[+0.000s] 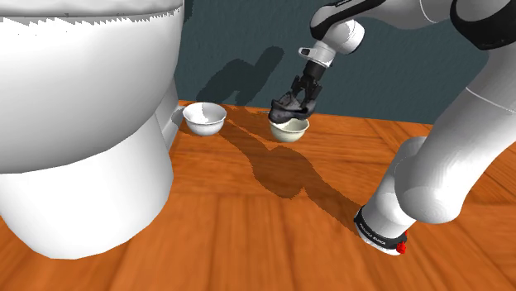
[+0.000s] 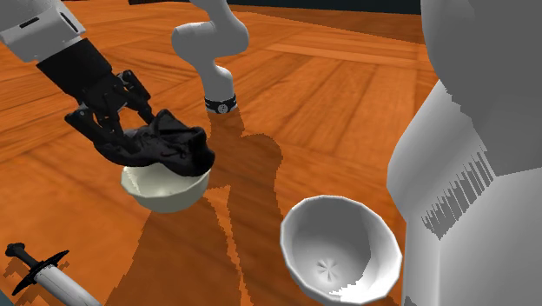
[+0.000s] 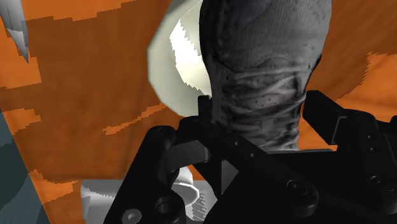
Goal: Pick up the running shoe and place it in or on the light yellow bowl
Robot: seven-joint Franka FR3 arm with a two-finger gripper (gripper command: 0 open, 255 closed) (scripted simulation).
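1. The end effector [image 1: 299, 102] is clamped on the running shoe [image 1: 286, 107], a dark grey-black one. In the wrist view the two black fingers [image 3: 203, 124] press the laced upper of the shoe [image 3: 267, 63] from either side.
2. The shoe sits at upper centre of the shoulder view, directly over the light yellow bowl [image 1: 290, 131]. The bowl stands on the wooden floor [image 1: 248, 240].
3. In the second exterior view the shoe [image 2: 169, 143] lies across the mouth of the bowl [image 2: 161, 193] at centre left. Part of the pale rim is uncovered on the frame's left. I cannot tell whether the sole touches the rim or hangs just above it.
4. A second, whiter bowl [image 2: 341, 248] stands well apart at lower right of that frame, close to the large white toilet [image 2: 486, 156]. It is not the target.
5. Judged step: the carry looks finished and the placing is in hand.
6. The next move probably calls for a short descent, if any gap remains, then opening the fingers. A straight lift after that would avoid dragging the shoe or tipping the bowl.
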